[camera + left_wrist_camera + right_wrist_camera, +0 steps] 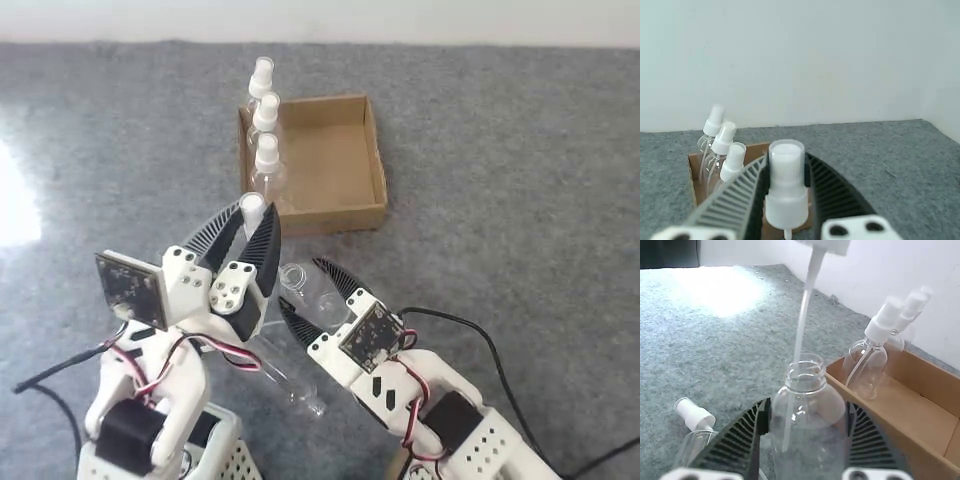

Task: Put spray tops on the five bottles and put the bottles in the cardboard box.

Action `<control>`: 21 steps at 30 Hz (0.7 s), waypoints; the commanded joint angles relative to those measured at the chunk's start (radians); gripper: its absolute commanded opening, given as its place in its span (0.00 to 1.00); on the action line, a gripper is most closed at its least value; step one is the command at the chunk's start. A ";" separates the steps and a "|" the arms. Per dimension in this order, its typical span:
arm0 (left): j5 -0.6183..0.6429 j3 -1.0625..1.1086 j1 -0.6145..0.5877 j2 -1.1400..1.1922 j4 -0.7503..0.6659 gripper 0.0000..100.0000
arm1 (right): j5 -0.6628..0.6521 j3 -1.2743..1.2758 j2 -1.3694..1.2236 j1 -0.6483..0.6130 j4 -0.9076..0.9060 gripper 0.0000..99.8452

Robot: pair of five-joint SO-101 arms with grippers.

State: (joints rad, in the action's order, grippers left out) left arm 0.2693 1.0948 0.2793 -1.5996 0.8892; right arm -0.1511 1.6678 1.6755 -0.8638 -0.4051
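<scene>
- Three capped bottles [268, 150] standing in the cardboard box [340, 215], lined along one wall. Fourth in hand?
- Yes, with the left gripper [253, 212] clamped on the spray top [786, 185], nozzle up, above the open bottle [807, 415]. Then the right gripper [806, 410], closed round that bottle's body, holding it upright just in front of the box.
- Tube?
- Has the dip tube [802, 330] through the neck, slanting off-axis. Cap well above the rim, not seated.
- Then centre the cap over the neck first. Lower straight to avoid kinking the tube against the wall. Keep the right grip firm, no bottle rotation. Seat flat before any twist.
- Threaded or snap-fit?
- Looks ridged at the neck, so probably a twist. Can't confirm.
- Look of the bottle?
- Clear plastic, rounded shoulders, short neck, empty. White top with a narrow collar and thin tube. Light and slick, so likely to spin in the jaws if torqued hard.
- Last one?
- Fifth bottle [290, 375] lying on its side on the grey carpet [520, 180] between the two arms, apparently with a white top on. Box it after this one.
</scene>
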 commanded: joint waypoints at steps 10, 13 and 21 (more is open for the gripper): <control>0.003 0.016 0.086 -0.006 0.021 0.01 | -0.011 0.021 0.022 0.015 0.061 0.11; -0.034 0.039 0.127 -0.006 0.005 0.01 | -0.011 0.021 0.022 0.015 0.061 0.11; -0.051 0.048 0.137 -0.006 0.005 0.01 | -0.011 0.021 0.022 0.015 0.061 0.10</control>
State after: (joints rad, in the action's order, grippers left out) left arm 0.2309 1.1485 0.4127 -1.5980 0.9091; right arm -0.1527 1.6678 1.6755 -0.8638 -0.3713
